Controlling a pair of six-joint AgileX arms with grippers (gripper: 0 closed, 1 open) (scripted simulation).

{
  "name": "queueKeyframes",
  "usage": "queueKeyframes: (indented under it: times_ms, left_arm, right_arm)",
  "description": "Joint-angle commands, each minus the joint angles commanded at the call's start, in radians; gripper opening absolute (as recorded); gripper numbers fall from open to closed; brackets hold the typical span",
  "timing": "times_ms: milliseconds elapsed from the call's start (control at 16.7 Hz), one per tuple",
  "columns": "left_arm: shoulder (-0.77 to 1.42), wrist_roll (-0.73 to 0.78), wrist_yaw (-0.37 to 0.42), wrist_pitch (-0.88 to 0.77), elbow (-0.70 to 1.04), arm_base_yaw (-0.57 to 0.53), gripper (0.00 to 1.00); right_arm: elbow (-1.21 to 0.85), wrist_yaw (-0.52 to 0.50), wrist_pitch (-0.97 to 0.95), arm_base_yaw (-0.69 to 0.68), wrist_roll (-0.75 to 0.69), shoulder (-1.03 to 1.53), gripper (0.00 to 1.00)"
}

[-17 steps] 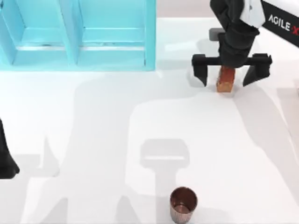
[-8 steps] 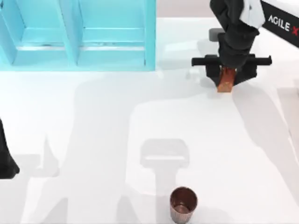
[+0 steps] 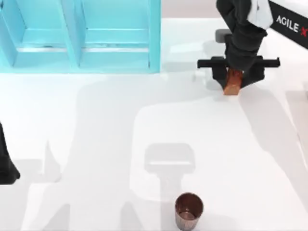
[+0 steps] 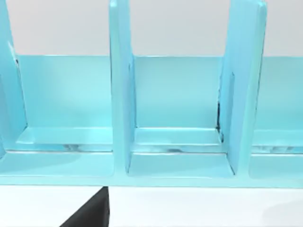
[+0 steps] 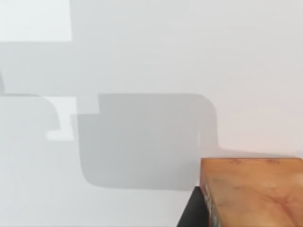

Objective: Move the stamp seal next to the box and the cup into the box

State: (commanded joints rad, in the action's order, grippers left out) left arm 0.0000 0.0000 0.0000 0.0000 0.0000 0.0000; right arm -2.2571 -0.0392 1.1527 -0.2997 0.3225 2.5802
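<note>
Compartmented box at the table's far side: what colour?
Light turquoise blue box, clearest in the left wrist view.

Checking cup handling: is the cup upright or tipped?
Upright. The cup stands on the table, mouth up, its dark inside showing from above.

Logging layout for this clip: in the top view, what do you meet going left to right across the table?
Parked left arm's black gripper → light blue compartmented box → small ribbed copper-brown cup → reddish-brown wood-like stamp seal, clamped in the right gripper.
</note>
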Motion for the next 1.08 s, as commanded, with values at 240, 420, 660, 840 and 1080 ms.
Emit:
queueKeyframes:
  times_ms: [240, 420, 660, 840, 1080]
  left_arm:
    - [0.000, 0.000, 0.000, 0.000, 0.000, 0.000, 1.00]
    - [0.000, 0.000, 0.000, 0.000, 0.000, 0.000, 1.00]
    - [0.000, 0.000, 0.000, 0.000, 0.000, 0.000, 1.00]
    - [0.000, 0.000, 0.000, 0.000, 0.000, 0.000, 1.00]
    - [0.000, 0.000, 0.000, 0.000, 0.000, 0.000, 1.00]
  right_arm:
    - [0.000, -0.001, 0.000, 0.001, 0.001, -0.001, 0.00]
    - [-0.036, 0.007, 0.040, 0.038, -0.038, -0.020, 0.00]
    - [-0.123, 0.014, 0.214, 0.132, -0.131, -0.070, 0.00]
    - [-0.182, 0.020, 0.291, 0.195, -0.194, -0.112, 0.00]
    - [-0.182, 0.019, 0.293, 0.195, -0.195, -0.111, 0.00]
